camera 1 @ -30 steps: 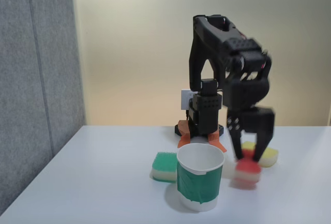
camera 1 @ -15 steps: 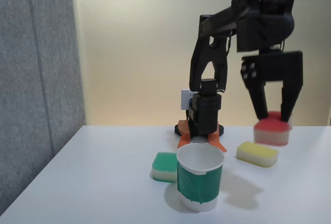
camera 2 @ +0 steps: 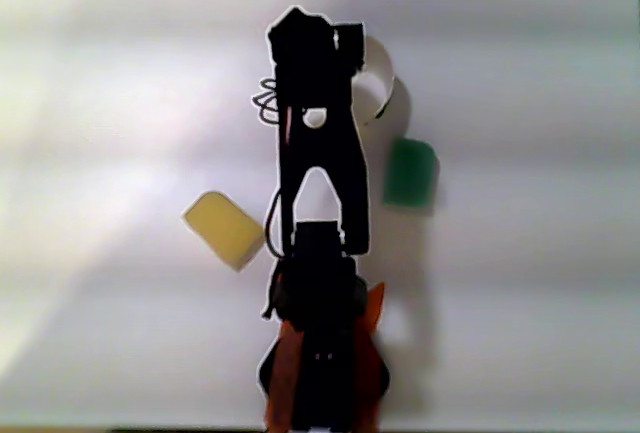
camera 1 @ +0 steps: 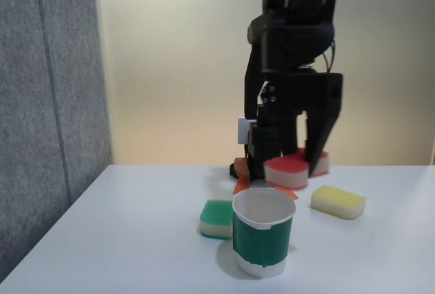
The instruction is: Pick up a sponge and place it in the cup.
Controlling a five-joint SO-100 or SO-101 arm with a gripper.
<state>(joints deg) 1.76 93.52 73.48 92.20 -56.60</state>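
The hand [camera 1: 307, 169] has carried the sponge [camera 1: 293, 170] cupward.

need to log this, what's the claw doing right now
Claw: closed on the red sponge, held in the air just behind and above the cup.

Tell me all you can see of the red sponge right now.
The sponge is a small block with rounded corners, a red top layer over a pale cream base, foam by its look. The gripper is shut on it and holds it in the air, tilted a little, clear of the table. In the fixed view it hangs above and just behind the cup, not yet inside.
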